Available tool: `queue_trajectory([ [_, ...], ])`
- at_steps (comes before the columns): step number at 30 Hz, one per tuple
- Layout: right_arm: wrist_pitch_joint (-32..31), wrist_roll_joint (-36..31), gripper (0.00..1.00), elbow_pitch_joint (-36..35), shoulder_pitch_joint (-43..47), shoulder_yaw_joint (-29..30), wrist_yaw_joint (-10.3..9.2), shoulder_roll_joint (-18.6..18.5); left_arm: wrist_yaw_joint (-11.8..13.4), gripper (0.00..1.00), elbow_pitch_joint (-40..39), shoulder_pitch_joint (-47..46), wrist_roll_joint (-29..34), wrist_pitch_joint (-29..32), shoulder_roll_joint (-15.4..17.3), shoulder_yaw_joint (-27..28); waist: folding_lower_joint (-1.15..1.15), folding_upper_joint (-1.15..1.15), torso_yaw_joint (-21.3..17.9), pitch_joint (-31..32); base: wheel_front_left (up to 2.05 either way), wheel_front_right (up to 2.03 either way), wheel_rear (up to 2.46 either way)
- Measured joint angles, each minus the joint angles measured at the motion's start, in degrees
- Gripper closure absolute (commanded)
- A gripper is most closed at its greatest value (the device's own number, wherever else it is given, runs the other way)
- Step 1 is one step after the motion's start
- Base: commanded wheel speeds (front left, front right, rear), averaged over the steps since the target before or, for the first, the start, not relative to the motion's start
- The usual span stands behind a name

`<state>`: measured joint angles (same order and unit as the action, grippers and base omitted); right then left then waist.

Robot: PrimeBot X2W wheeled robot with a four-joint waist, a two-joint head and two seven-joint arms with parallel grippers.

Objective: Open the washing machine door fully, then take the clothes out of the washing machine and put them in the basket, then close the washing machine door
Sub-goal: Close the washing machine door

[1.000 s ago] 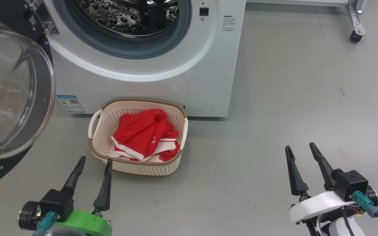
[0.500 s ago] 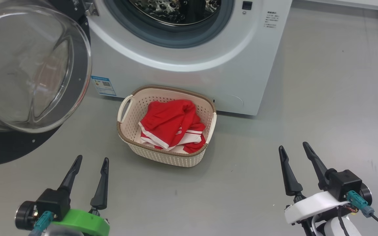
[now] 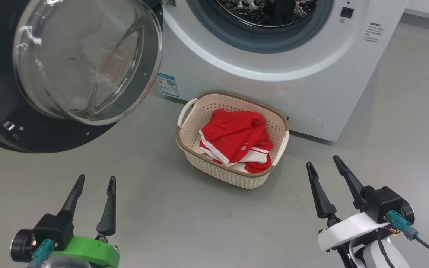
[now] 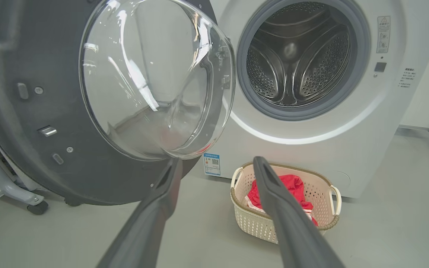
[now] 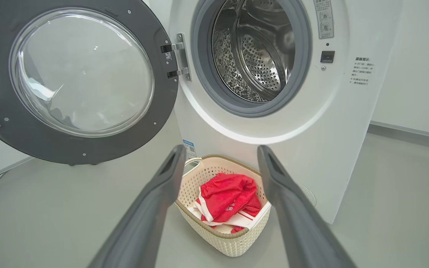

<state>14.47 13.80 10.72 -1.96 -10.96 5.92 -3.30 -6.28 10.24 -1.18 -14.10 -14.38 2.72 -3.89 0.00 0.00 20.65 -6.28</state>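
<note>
The washing machine door [image 3: 84, 63] is standing swung wide open on its hinge [image 5: 179, 56] at the left of the washing machine [image 3: 274, 93]. Its inner face is turning toward the robot, and its glass bowl [image 4: 155, 82] is bulging outward from the black rim. The round opening is lying uncovered, with the grey rubber ring [image 4: 363, 74] circling it and the perforated steel drum [image 4: 292, 63] showing behind it. A blue sticker [image 3: 167, 82] is sitting at the lower left corner of the machine's front.

The basket [image 3: 222, 173] is resting on the floor [image 3: 184, 223], just before the bottom edge of the machine's front and below the opening. The clothes [image 3: 237, 137] are lying bunched inside it, red with white stripes, with a little white fabric underneath.

The left gripper [image 3: 97, 177] is hovering over the floor near the robot, below the open door, with its two fingers parted and gripping nothing. The right gripper [image 3: 322, 160] is hanging at the other side, to the right of the basket and apart from it, its fingers likewise spread and holding nothing.
</note>
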Motion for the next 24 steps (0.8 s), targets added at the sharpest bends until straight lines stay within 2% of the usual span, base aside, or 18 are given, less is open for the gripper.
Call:
queue_trajectory([
  [8,0.0,0.02,0.0,0.2,0.0,-0.15,0.02,-0.01,-0.01,0.0,0.11,0.03,0.0,0.0,-0.05,-0.64,0.0,0.0,5.51,0.33,0.0,0.0,0.0],
  [14,0.0,0.01,0.0,0.93,-1.16,-2.16,0.3,0.01,0.19,0.0,-0.58,0.24,-0.09,0.0,-0.1,1.16,0.0,0.0,8.96,0.29,0.0,0.0,0.0],
  [24,-0.01,0.03,0.0,2.02,-1.78,-3.56,0.56,0.0,0.51,0.0,-1.52,1.43,-0.46,-0.01,-0.12,2.15,0.0,0.0,10.52,0.58,0.0,0.0,0.0],
])
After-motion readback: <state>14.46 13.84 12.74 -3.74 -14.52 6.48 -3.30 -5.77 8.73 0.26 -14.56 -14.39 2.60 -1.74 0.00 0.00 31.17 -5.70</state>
